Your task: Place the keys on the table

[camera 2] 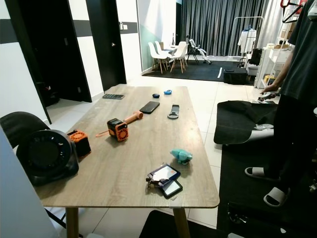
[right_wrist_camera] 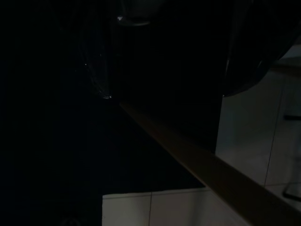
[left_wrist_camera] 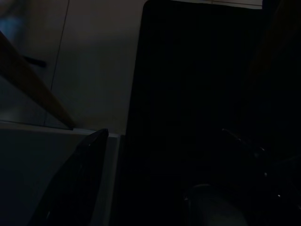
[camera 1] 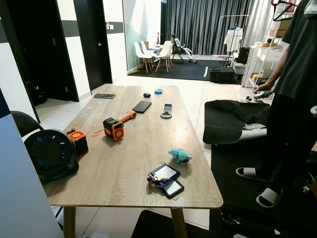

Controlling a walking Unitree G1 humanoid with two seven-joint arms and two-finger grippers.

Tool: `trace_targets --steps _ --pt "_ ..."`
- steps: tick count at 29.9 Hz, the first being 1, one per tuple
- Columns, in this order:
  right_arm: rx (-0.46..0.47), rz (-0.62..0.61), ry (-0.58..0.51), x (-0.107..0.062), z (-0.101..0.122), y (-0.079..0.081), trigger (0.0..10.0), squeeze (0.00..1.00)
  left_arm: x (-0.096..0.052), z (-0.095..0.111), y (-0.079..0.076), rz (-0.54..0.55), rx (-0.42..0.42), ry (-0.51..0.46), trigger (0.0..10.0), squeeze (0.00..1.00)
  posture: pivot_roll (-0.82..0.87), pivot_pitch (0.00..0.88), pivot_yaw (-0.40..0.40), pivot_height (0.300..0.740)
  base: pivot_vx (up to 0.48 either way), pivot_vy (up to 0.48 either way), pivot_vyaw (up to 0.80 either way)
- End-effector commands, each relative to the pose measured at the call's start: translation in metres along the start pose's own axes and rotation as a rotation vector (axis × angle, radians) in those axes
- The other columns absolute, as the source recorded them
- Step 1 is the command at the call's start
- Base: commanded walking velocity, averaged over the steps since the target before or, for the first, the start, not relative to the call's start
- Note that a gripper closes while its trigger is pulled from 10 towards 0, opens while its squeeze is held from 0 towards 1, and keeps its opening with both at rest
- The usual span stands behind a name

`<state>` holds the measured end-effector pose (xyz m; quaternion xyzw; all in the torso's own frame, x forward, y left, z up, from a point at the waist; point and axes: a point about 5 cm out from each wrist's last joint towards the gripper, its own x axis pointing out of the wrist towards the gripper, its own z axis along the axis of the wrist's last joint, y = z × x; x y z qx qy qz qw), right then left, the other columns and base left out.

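Two eye views look down on a long wooden desk [camera 1: 129, 148]. The keys [camera 1: 163, 179], a bunch with card tags, lie flat near its near edge, toward the robot's right, just short of the corner. A teal object [camera 1: 180, 155] sits a little beyond them. Further up lie an orange and black tool [camera 1: 116, 127], a dark phone [camera 1: 141, 106] and a second handset [camera 1: 167, 110]. A black round fan [camera 1: 49, 153] stands at the near left edge, an orange and black block [camera 1: 78, 141] touching it. Bare wood lies between the keys and the tool. At the right, a person [camera 2: 297, 99] in sandals stands on a black mat [camera 2: 257, 193], well apart from the desk.

The left wrist view is very dark: one black finger [left_wrist_camera: 75, 183] of the left gripper hangs over pale floor tile beside a wooden desk leg [left_wrist_camera: 33, 84]; whether the fingers are parted cannot be told.

The right wrist view, darker still, shows a slanting wooden leg [right_wrist_camera: 197, 165] and pale tile.
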<state>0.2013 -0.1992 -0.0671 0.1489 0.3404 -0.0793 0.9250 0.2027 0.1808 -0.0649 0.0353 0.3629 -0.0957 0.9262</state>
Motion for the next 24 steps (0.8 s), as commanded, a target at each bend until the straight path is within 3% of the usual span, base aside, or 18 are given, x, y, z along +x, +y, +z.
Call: trace_targets --steps 1,24 --pt "-0.009 0.014 0.033 -0.002 -0.008 0.002 10.0 0.0 0.0 -0.002 -0.003 -0.011 -0.003 0.009 10.0 0.0 0.07 0.0 0.024 0.74 0.0 0.0 0.0" --pt "-0.063 0.041 0.109 -0.008 -0.03 0.007 10.0 0.0 -0.002 -0.007 -0.002 -0.017 -0.004 0.026 10.0 0.0 0.07 0.0 0.022 0.74 0.0 0.0 0.0"
